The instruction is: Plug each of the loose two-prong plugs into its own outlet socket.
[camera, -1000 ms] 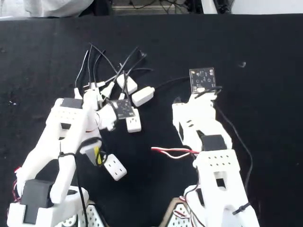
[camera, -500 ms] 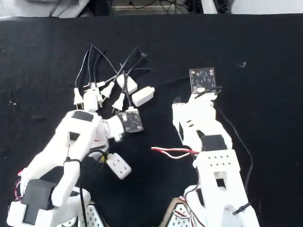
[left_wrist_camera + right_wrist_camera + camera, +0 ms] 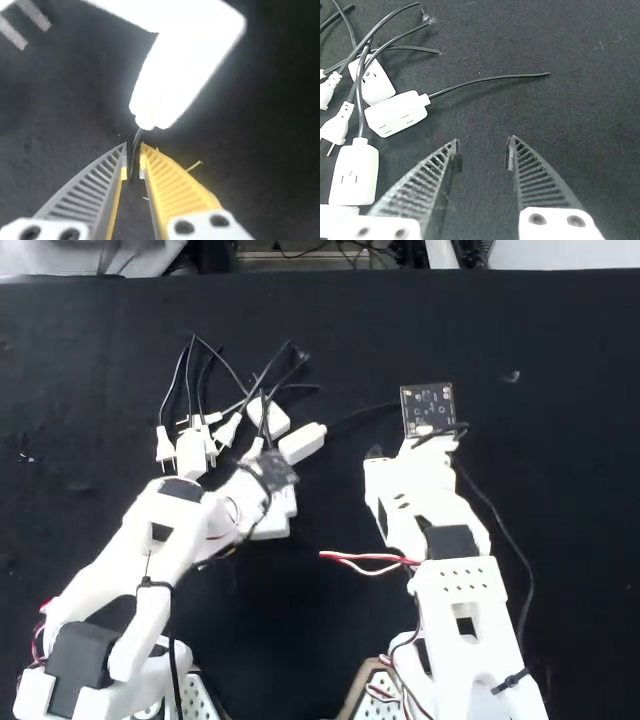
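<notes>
Where left end effector [image 3: 133, 146] pinches cord [image 3: 135, 136], socket [image 3: 185, 70] slots unreadable.

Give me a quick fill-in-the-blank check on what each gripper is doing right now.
1. The right gripper is ___, with nothing between its fingers.
2. The left gripper is ___ on a thin black cord.
3. That cord runs out of a ___ plastic body just ahead of the left gripper.

Missing words: open; shut; white.
</notes>
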Controlling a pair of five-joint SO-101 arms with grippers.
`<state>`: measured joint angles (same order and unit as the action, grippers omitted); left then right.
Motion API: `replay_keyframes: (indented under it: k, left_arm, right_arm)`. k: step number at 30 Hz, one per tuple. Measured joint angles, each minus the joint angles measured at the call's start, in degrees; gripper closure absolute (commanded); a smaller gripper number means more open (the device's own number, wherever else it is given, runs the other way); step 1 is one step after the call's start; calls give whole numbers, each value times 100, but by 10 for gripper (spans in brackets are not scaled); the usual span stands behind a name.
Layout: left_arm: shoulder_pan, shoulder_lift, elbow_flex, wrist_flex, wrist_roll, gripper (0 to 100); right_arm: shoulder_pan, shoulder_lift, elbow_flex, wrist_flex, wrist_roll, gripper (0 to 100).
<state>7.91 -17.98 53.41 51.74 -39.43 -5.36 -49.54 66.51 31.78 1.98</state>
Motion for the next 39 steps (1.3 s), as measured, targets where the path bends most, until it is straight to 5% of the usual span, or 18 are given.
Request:
replay_keyframes:
  k: [4, 12, 20, 31, 39]
  left_arm:
    - [-149, 0, -9, 360, 35, 970]
    - [-1196, -35, -62, 1732, -2760, 966]
    - [-1732, -35, -695, 2514, -3270, 809]
    - [-1776, -35, -1582, 2611, -3235, 799]
    - [-1240, -35, -1442, 1705, -1442, 799]
  right_arm:
    - [0, 0, 0, 0, 0, 840]
    - [0, 0, 0, 0, 0, 840]
    - [0, 0, 0, 0, 0, 840]
    - [0, 0, 0, 0, 0, 840]
    - [0, 0, 0, 0, 0, 840]
